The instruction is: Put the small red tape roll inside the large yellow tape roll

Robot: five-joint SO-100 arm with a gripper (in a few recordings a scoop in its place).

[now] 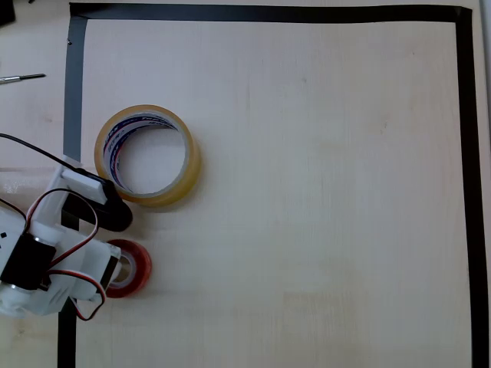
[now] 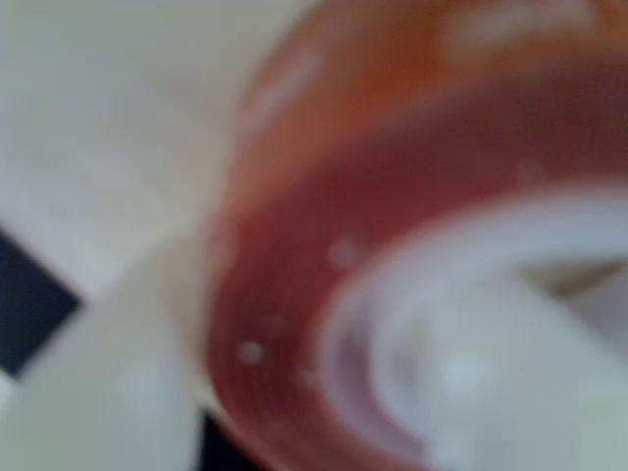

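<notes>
End effector point(image 1: 115, 264) over small red tape roll point(image 1: 136, 267), apparently touching; opening unclear, wrist view blurred.

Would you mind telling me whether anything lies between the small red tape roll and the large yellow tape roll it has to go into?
Nothing visible does. In the overhead view the small red tape roll lies just below the large yellow tape roll, with bare table between them. Only a black part of the arm itself overhangs that gap, and the yellow roll's hole looks empty.
</notes>
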